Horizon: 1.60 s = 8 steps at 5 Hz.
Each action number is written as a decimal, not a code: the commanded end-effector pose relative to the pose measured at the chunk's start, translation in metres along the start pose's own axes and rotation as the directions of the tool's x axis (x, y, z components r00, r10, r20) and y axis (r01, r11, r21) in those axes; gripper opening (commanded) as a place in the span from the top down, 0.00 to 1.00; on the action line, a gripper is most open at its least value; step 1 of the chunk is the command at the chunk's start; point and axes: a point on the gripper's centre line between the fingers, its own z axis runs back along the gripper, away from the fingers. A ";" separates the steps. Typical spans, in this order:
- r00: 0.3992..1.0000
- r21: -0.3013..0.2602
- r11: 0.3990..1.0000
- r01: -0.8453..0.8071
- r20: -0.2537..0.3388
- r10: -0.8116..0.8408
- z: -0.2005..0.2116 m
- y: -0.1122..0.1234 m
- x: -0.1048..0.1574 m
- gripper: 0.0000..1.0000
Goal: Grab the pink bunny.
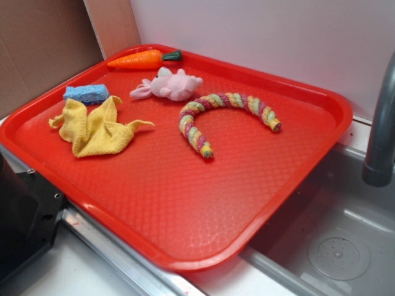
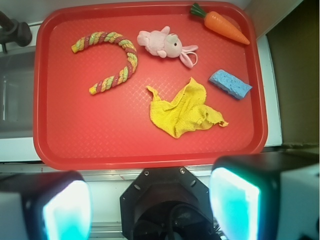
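On the red tray [image 1: 296,185], pink bunny [image 1: 170,85] untouched, pincer [image 2: 150,207] released, fingertips cropped.

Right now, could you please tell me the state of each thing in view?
pink bunny: lying on its side, untouched.
yellow cloth: crumpled, flat on the red tray.
rope toy: curved, lying flat.
carrot: lying by the tray rim.
blue sponge: lying flat.
gripper: fingers apart, empty.

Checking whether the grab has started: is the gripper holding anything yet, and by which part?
Nothing is held. The gripper is open and empty, above the tray's near edge; the pink bunny lies untouched on the tray.
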 end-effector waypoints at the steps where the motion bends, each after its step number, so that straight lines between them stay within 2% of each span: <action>1: 1.000 0.000 1.000 0.000 0.000 0.000 0.000 0.000 0.000 0.00; 2: 0.986 -0.021 0.985 -0.169 -0.011 0.168 -0.006 0.003 0.010 0.00; 3: 0.941 -0.050 0.940 -0.338 0.004 0.339 -0.011 0.007 0.019 0.00; 4: 0.828 -0.045 0.829 -0.558 0.039 0.559 -0.029 0.011 0.043 0.00; 5: 0.666 -0.024 0.670 -0.742 0.091 0.740 -0.050 0.015 0.076 0.00; 6: 0.461 -0.041 0.470 -0.882 0.139 0.877 -0.064 0.024 0.100 0.00; 7: 0.229 -0.022 0.233 -0.972 0.123 0.966 -0.085 0.039 0.117 0.00; 8: 0.055 -0.022 0.059 -0.998 0.167 0.984 -0.109 0.050 0.131 0.00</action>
